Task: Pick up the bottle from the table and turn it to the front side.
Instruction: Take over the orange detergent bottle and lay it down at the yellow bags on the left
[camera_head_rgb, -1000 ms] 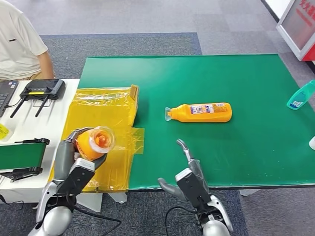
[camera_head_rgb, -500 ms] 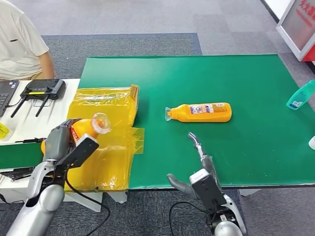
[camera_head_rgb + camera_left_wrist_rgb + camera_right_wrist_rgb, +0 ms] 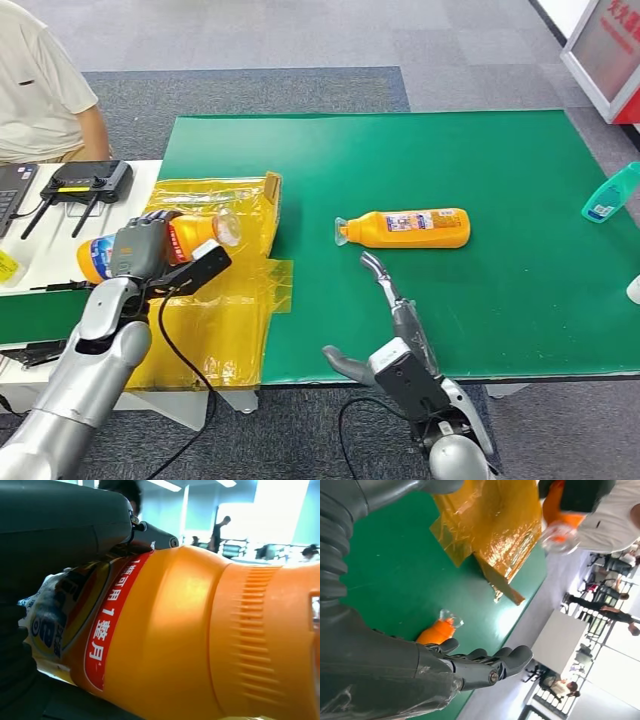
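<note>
My left hand (image 3: 140, 248) grips an orange bottle (image 3: 189, 233) with a clear cap, held on its side above the yellow box (image 3: 219, 200), cap toward the table's middle. The left wrist view is close on that bottle (image 3: 181, 635), its red label facing the camera, with my left hand (image 3: 56, 527) wrapped over it. A second orange bottle (image 3: 407, 228) lies on its side on the green table (image 3: 468, 150), cap to the left. My right hand (image 3: 392, 325) hovers open near the front edge, below that bottle (image 3: 439, 629), fingers (image 3: 490, 662) stretched out.
The yellow film-wrapped box sits at the table's left end. A teal bottle (image 3: 610, 195) lies at the far right edge. On a white side table are a black controller (image 3: 84, 182) and a small green conveyor (image 3: 38, 315). A person (image 3: 41, 85) sits at the back left.
My left arm has lifted and swung the held bottle up and left, turning it from cap-toward-camera to lying sideways. The right hand has shifted slightly and stays open.
</note>
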### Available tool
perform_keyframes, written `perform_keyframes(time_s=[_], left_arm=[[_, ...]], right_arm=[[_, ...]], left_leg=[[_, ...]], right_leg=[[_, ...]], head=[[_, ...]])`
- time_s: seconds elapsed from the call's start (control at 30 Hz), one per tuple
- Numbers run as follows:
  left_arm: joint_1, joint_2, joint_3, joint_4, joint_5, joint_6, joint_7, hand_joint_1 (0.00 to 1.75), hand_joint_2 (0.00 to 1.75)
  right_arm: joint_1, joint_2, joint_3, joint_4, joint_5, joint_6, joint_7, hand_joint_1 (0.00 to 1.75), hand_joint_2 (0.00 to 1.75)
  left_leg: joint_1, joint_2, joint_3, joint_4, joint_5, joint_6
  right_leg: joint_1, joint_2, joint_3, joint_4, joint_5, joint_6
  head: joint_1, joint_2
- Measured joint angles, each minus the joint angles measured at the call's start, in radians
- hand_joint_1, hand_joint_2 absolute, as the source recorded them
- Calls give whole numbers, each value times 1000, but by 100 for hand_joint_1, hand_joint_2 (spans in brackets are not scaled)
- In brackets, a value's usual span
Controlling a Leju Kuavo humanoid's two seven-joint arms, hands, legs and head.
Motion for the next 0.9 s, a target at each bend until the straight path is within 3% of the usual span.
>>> perform_keyframes(time_s=[0.43, 0.9], left_arm=[[-92, -100, -265, 268, -181, 69, -57, 175, 175], [-104, -144, -331, 355, -176, 68, -52, 175, 175]], right_arm=[[-54, -25, 52, 0, -36, 6, -25, 0, 175], [-56, -38, 58, 0, -36, -2, -27, 0, 175]], left_leg=[[0, 0, -1, 0, 0, 0], [0, 0, -1, 0, 0, 0]], right_leg=[[0, 1, -1, 0, 1, 1], [0, 0, -1, 0, 1, 1]], head=[[0, 0], [0, 0]])
